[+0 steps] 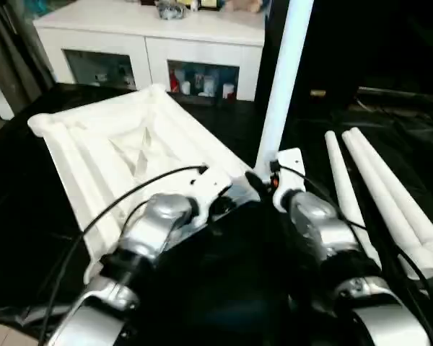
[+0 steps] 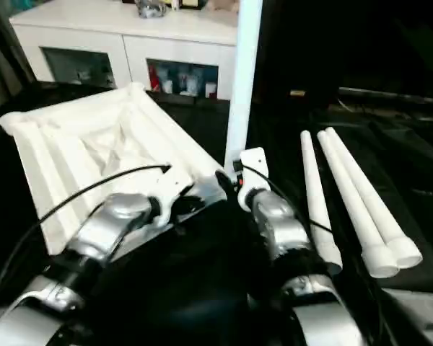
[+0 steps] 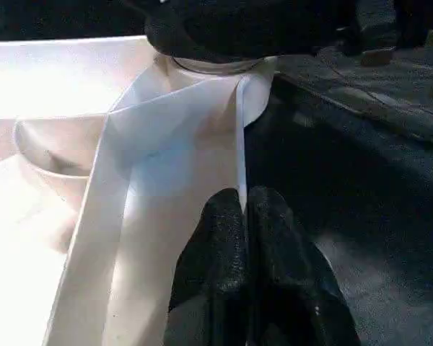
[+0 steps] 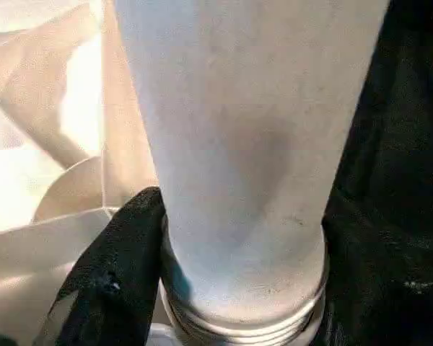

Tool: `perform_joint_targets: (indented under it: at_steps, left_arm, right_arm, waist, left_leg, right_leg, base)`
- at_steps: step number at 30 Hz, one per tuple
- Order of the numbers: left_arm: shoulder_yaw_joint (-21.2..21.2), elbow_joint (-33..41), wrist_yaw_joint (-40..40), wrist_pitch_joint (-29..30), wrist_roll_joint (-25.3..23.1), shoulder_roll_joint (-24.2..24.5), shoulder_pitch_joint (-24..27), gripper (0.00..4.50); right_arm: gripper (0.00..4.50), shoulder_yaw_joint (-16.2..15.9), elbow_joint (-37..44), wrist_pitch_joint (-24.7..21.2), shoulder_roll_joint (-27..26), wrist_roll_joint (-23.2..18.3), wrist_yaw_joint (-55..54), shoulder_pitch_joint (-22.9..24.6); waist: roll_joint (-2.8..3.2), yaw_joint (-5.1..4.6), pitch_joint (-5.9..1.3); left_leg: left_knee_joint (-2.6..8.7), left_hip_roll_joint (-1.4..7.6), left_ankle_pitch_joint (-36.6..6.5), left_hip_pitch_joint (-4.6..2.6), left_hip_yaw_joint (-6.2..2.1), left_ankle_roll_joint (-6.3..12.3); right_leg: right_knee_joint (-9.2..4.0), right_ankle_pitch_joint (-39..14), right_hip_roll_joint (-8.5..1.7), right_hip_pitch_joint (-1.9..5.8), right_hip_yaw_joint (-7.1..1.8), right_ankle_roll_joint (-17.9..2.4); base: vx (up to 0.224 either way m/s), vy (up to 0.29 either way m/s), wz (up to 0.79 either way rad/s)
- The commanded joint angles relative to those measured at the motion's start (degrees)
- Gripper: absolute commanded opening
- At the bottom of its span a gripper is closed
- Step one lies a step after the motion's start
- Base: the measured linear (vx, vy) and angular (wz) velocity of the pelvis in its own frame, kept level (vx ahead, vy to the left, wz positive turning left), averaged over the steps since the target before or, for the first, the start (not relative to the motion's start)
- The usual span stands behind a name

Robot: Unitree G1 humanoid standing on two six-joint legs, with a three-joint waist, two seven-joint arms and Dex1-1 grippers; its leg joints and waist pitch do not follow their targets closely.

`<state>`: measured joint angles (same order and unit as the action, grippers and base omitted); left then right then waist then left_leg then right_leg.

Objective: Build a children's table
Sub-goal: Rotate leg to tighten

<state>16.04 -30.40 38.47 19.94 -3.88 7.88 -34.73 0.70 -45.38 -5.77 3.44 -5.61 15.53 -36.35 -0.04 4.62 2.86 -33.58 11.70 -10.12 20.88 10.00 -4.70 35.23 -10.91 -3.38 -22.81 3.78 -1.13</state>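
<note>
The white tabletop (image 1: 115, 144) lies upside down on the black surface, ribs facing up. One white leg (image 1: 281, 79) stands upright in its near right corner socket. My right gripper (image 4: 238, 288) is closed around the base of this leg, just above the thread, with one black finger (image 4: 123, 252) pressed against it. My left gripper (image 3: 244, 198) is shut, its tips pinching the thin rim of the tabletop (image 3: 166, 144) close to that same corner. Three more legs (image 1: 375, 187) lie side by side on the right.
A white cabinet (image 1: 151, 43) with glass doors stands behind the tabletop, with small items on top and inside. My two silver forearms (image 1: 317, 231) cross the near part of the scene, trailing black cables.
</note>
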Motion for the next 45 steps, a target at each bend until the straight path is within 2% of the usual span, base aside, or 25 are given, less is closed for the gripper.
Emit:
perform_joint_targets:
  at_steps: [1, 2, 4, 8, 10, 13, 14, 15, 17, 22, 26, 28, 29, 32, 39, 42, 45]
  left_arm:
    - [-0.63, -0.57, -1.85, -1.88, -0.27, -0.49, -1.64, 0.00]
    - [-0.51, -0.56, -1.54, -2.23, -0.22, -0.56, -1.68, 0.00]
    - [-0.57, 0.03, -0.39, -2.36, 0.46, -0.45, -1.31, 0.00]
    - [-0.34, 1.31, 2.61, -3.88, 1.34, 1.10, -0.11, 0.00]
    - [-0.36, 2.46, 4.59, -4.12, 2.00, 2.14, 0.77, 0.00]
    - [-0.06, 4.77, 9.32, -5.60, 3.33, 4.52, 2.68, 0.00]
    - [0.30, 6.94, 13.76, -7.76, 4.68, 6.62, 4.32, 0.00]
    - [0.30, 6.94, 13.76, -7.76, 4.68, 6.62, 4.32, 0.00]
    - [0.31, 8.91, 17.14, -8.24, 6.04, 8.37, 5.62, 0.00]
    - [-0.12, 12.36, 22.43, -7.16, 8.55, 11.83, 7.78, 0.00]
    - [-0.11, 13.06, 23.37, -7.04, 8.90, 12.52, 8.44, 0.00]
    - [-0.11, 13.14, 23.46, -7.06, 8.92, 12.60, 8.53, 0.00]
    - [-0.12, 13.26, 23.67, -7.01, 8.94, 12.66, 8.65, 0.00]
    - [-0.22, 13.78, 24.19, -6.62, 8.97, 12.80, 9.05, 0.00]
    - [-0.16, 14.02, 24.06, -6.23, 9.06, 12.98, 9.24, 0.00]
    - [-0.28, 13.46, 22.29, -5.52, 8.17, 12.38, 9.00, 0.00]
    - [-0.52, 10.23, 16.36, -4.77, 5.56, 9.68, 7.03, 0.00]
  right_arm:
    - [3.08, 0.28, -2.68, -1.62, -2.14, -1.18, 0.82, 0.92]
    - [3.43, 0.58, -2.55, -1.53, -2.49, -1.60, 1.13, 0.77]
    - [3.45, 1.04, -2.01, -1.55, -2.87, -2.40, 2.43, 0.65]
    - [3.83, -0.77, -0.52, -1.03, -1.55, -2.23, 7.27, 0.70]
    - [3.83, -1.72, 1.32, -1.48, -0.15, -2.69, 11.54, 1.34]
    - [3.83, -4.44, 5.76, -1.71, 3.73, -2.64, 20.90, 3.37]
    - [3.83, -6.29, 8.84, -1.30, 7.17, -2.42, 27.30, 4.97]
    - [3.83, -6.29, 8.84, -1.30, 7.17, -2.42, 27.30, 4.97]
    - [3.83, -7.35, 11.16, -1.07, 10.02, -2.70, 32.75, 6.13]
    - [3.83, -9.04, 16.08, -2.18, 15.62, -4.23, 42.95, 8.03]
    - [3.83, -9.78, 16.38, -1.90, 16.39, -4.34, 45.37, 8.29]
    - [3.83, -9.95, 16.41, -1.94, 16.39, -4.36, 45.72, 8.33]
    - [3.59, -10.07, 16.57, -2.19, 16.33, -4.54, 46.08, 8.45]
    - [3.46, -10.53, 17.10, -3.02, 15.94, -4.70, 46.93, 8.95]
    - [2.83, -10.56, 16.55, -3.07, 15.16, -4.15, 46.02, 9.66]
    - [2.74, -9.20, 13.65, -2.24, 13.61, -2.72, 40.39, 9.11]
    - [2.71, -7.57, 7.95, -2.80, 10.38, 0.94, 26.66, 7.74]
  waist:
    - [-0.14, -0.11, -3.61]
    - [-0.14, -0.04, -3.68]
    - [-0.15, 0.02, -3.63]
    - [-0.18, -0.02, -3.57]
    - [-0.24, -0.05, -3.58]
    - [-0.20, 0.14, -3.70]
    - [-0.19, 0.15, -3.71]
    - [-0.28, 0.18, -3.79]
    - [-0.01, 0.30, -3.77]
    - [0.05, 0.39, -3.59]
    - [-0.06, 0.45, -3.52]
    - [-0.13, 0.46, -3.52]
    - [-0.07, 0.48, -3.57]
    - [-0.27, 0.45, -3.61]
    - [-0.03, 0.51, -3.57]
    - [0.09, 0.35, -3.54]
    - [0.01, -0.10, -3.24]
  left_leg:
    - [3.78, 1.24, -11.89, -0.48, -0.36, 0.55]
    - [3.78, 1.28, -11.63, -0.47, -0.37, 0.70]
    - [3.76, 1.29, -11.22, -0.46, -0.29, 1.08]
    - [3.84, 1.29, -11.67, -0.27, -0.36, 1.33]
    - [3.78, 1.33, -11.49, -0.26, -0.34, 1.65]
    - [3.69, 1.49, -9.80, -0.15, -0.36, 2.33]
    - [3.72, 1.55, -9.40, -0.02, -0.43, 2.70]
    - [3.63, 1.55, -9.10, 0.03, -0.40, 2.93]
    - [3.54, 1.59, -8.70, -0.18, -0.27, 3.42]
    - [3.59, 1.68, -10.10, -0.31, -0.18, 3.50]
    - [3.63, 1.63, -10.68, -0.37, -0.19, 2.97]
    - [3.63, 1.61, -10.63, -0.35, -0.20, 2.88]
    - [3.61, 1.64, -10.42, -0.36, -0.23, 2.83]
    - [3.60, 1.63, -9.79, -0.29, -0.22, 3.04]
    - [3.62, 1.61, -10.23, -0.36, -0.24, 2.80]
    - [3.69, 1.59, -10.56, -0.38, -0.30, 2.28]
    - [3.93, 1.42, -11.95, -0.32, -0.34, 1.18]
  right_leg:
    - [-4.98, -14.42, -4.52, 2.58, -2.82, -8.96]
    - [-4.88, -13.76, -4.55, 2.64, -2.82, -9.08]
    - [-4.83, -12.69, -4.46, 2.60, -2.79, -9.46]
    - [-4.86, -13.83, -4.53, 2.76, -2.69, -9.44]
    - [-4.87, -13.80, -4.61, 2.85, -2.73, -9.51]
    - [-4.55, -10.92, -4.51, 2.98, -2.70, -10.02]
    - [-4.37, -9.63, -4.49, 3.07, -2.68, -10.43]
    - [-4.27, -8.77, -4.46, 3.18, -2.69, -10.43]
    - [-4.15, -7.24, -4.36, 2.96, -2.70, -11.55]
    - [-4.20, -8.36, -4.25, 2.83, -2.69, -12.24]
    - [-4.44, -10.78, -4.34, 2.77, -2.74, -11.82]
    - [-4.47, -11.28, -4.35, 2.80, -2.73, -11.63]
    - [-4.44, -11.21, -4.41, 2.81, -2.73, -11.58]
    - [-4.35, -10.52, -4.34, 2.84, -2.74, -11.54]
    - [-4.44, -11.31, -4.38, 2.76, -2.72, -11.38]
    - [-4.47, -11.69, -4.34, 2.72, -2.69, -11.30]
    - [-4.82, -14.86, -4.36, 2.68, -2.61, -10.74]
  base:
    - [0.000, 0.000, 0.00]
    - [0.000, 0.000, 0.00]
    - [0.000, 0.000, 0.00]
    - [0.000, 0.000, 0.00]
    - [0.000, 0.000, 0.00]
    - [0.000, 0.000, 0.00]
    - [0.000, 0.000, 0.00]
    - [0.000, 0.000, 0.00]
    - [0.000, 0.000, 0.00]
    - [0.000, 0.000, 0.00]
    - [0.000, 0.000, 0.00]
    - [0.000, 0.000, 0.00]
    - [0.000, 0.000, 0.00]
    - [0.000, 0.000, 0.00]
    - [0.000, 0.000, 0.00]
    - [0.000, 0.000, 0.00]
    - [0.000, 0.000, 0.00]
